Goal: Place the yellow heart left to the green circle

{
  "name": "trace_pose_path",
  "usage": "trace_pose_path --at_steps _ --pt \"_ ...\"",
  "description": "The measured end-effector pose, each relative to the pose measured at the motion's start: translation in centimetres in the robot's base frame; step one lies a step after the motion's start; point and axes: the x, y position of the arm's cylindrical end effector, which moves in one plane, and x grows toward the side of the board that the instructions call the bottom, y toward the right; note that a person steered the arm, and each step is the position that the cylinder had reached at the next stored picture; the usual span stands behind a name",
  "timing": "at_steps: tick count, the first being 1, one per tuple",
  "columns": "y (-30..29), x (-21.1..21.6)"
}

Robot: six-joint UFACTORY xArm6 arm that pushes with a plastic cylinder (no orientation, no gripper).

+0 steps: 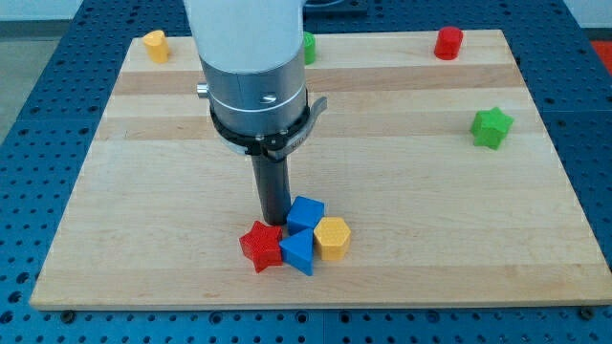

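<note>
Nearest the camera lies a tight cluster of four blocks: a red star [260,246], a blue triangular block [298,252], a yellow hexagonal block [332,238] and a blue cube [306,212].

The tool [273,186] is a plain dark rod with nothing to spread or pinch, and it carries nothing. My tip [274,224] stands on the bench [143,191] at the cluster's far edge, just beside the red star and the blue cube. Contact cannot be confirmed.

The yellow heart [155,45] sits well apart from the tool, far beyond it and towards the view's left, near the bench's far edge. The green circle [309,47] lies beyond the tool at that same far edge, partly hidden by the arm housing. The heart is already on the circle's left but distant from it.

Risks, as judged:
- Any move off from here may scatter the cluster, since my tip is so close to it.
- The yellow hexagonal block could be mistaken for the target.
- A push on the heart near the edge could send it off the bench.
- An off-centre push could spin the heart aside.
- Overshoot could strike the green circle.

A green star [491,127] and a red cylinder [448,43] stand well off to the tool's view-right, clear of the route.

The bench is pale wood, flat and clean. It rests on a blue perforated base [24,115].
</note>
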Motion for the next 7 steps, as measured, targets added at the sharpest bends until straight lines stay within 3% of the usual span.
trace_pose_path --at_steps 1,2,3,4,5,7 --pt "-1.1 -2.4" --pt "-7.9 -4.1" --pt "-18.5 -5.3" --pt "-25.5 -18.7" --pt "-25.6 -18.9" --pt "-25.5 -28.3"
